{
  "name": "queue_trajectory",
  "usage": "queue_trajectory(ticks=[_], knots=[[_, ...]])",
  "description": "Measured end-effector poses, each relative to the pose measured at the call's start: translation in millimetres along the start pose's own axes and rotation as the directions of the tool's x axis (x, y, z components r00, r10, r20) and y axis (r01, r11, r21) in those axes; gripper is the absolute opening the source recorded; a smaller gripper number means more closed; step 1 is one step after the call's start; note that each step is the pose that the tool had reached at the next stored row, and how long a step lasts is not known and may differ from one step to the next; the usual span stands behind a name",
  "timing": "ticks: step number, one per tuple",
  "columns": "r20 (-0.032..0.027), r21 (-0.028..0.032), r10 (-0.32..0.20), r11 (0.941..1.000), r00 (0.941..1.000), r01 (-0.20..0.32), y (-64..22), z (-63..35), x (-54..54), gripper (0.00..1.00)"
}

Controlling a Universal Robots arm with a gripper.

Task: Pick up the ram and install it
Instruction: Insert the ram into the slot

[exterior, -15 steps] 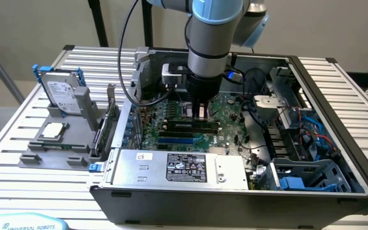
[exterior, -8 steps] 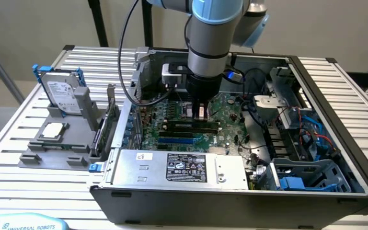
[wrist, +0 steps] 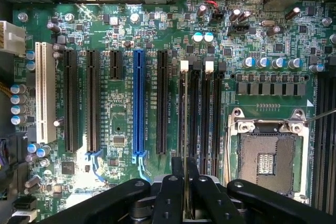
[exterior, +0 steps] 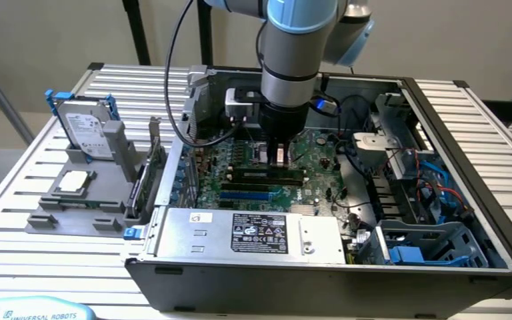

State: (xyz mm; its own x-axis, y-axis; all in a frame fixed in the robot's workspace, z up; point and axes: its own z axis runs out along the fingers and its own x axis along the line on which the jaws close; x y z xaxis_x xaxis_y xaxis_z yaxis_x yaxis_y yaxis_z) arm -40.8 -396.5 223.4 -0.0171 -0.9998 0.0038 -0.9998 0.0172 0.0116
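Gripper point(wrist: 185, 192) fingers pressed together on the ram point(wrist: 184, 129), pinching it edge-on so the thin board hangs straight down, lined up with a memory slot point(wrist: 195, 111) on the motherboard point(wrist: 121, 124). Ram sits directly over the leftmost black slot beside the white latch point(wrist: 184, 66), likely held vertical so its edge can drop into the slot; whether it touches the slot yet, cannot tell. Just beyond the slots lies the CPU socket point(wrist: 268, 156); on their other side, the blue PCIe slot point(wrist: 138, 103). In the exterior view the arm point(exterior: 290, 60) reaches down into the open computer case point(exterior: 469, 200), with the power supply point(exterior: 247, 233) at the case front.
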Motion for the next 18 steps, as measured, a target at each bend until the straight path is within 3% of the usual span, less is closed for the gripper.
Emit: queue_trajectory(ticks=[13, 14, 18], knots=[[-0.0055, 0.0004, 0.0, 1.0, 1.0, 0.0, 0.4, 3.6, -0.4, 0.15], [-0.0053, 0.0004, 0.0, 1.0, 1.0, 0.0, 0.4, 3.5, -0.4, 0.22], [-0.0053, -0.0007, 0.0, 1.0, 1.0, 0.0, 0.6, -3.6, -0.4, 0.22]])
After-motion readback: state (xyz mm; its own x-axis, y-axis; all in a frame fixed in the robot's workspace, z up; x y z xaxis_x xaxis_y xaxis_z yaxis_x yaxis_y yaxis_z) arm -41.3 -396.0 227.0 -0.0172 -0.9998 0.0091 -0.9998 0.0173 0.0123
